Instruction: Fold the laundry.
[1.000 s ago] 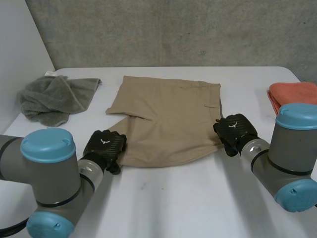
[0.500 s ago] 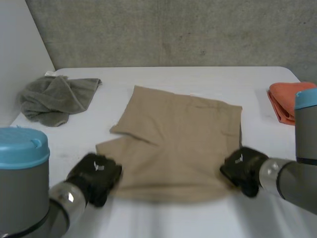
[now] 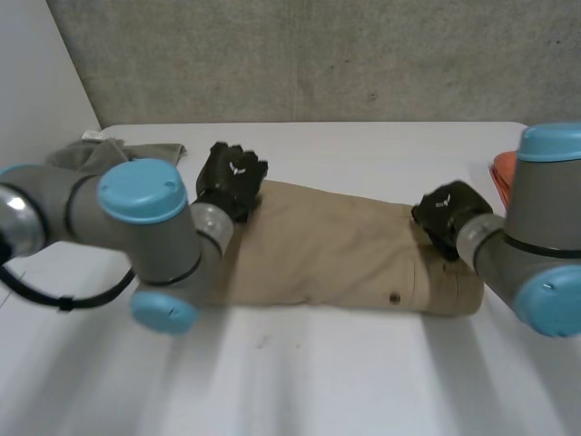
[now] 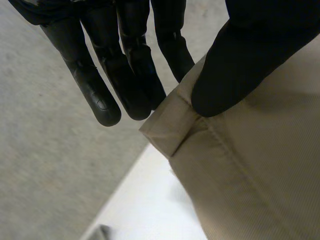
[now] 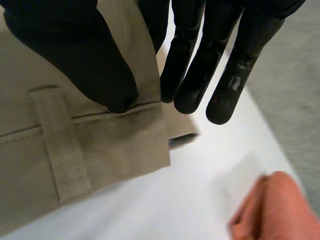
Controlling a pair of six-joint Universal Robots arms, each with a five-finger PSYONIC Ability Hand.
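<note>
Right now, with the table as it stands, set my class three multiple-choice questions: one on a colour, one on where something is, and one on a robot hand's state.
1. What colour are the shorts? A blue; B tan; C black.
2. Where is the orange cloth? A on the shorts; B beside the right arm; C at the left end.
3. What is the left robot hand doing? A hanging open; B curled, empty; C pinching a corner of the shorts.

Answers: 1 B, the shorts are tan in every view. 2 B, orange shows just beside that arm's blue cap. 3 C, its thumb presses the corner against its fingers.
</note>
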